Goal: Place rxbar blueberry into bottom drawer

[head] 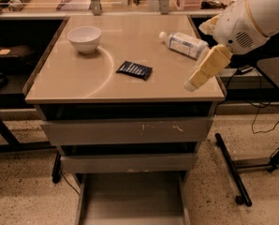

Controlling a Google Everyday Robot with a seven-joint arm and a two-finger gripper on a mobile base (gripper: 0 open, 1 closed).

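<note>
Step in hand: reach & pick up the bar; nothing grasped yet. The claw (192, 83) hangs over the front-right corner of the tabletop (69, 81), tip angled down and inward, apart from everything. It's fully open.

The bar (135, 70) lies flat on the top, to the claw's left in the camera view and a bit further back, w/ open surface all round it. The bottom drawer (130, 200) is pulled out, well below the claw and to its left, floor bare.

How to do it well, imo:
- Bar is thin & flat, so come straight down from above, low enough to catch the wrapper's edges, not skate over it.
- Line the jaws across the short side; bar sits slightly askew, so some wrist turn is prob. needed.

Edges & room:
- Bottle (186, 43) lies behind the claw, near the arm (252, 18); keep the elbow off it, it'd roll.
- Bowl (84, 38) is far beyond the bar, no bother.
- Path from claw to bar looks open.
- For the drop: carry the bar out past the front edge, then down in front of the two shut drawers (125, 131) above, clearing the drawer's low side walls.
</note>
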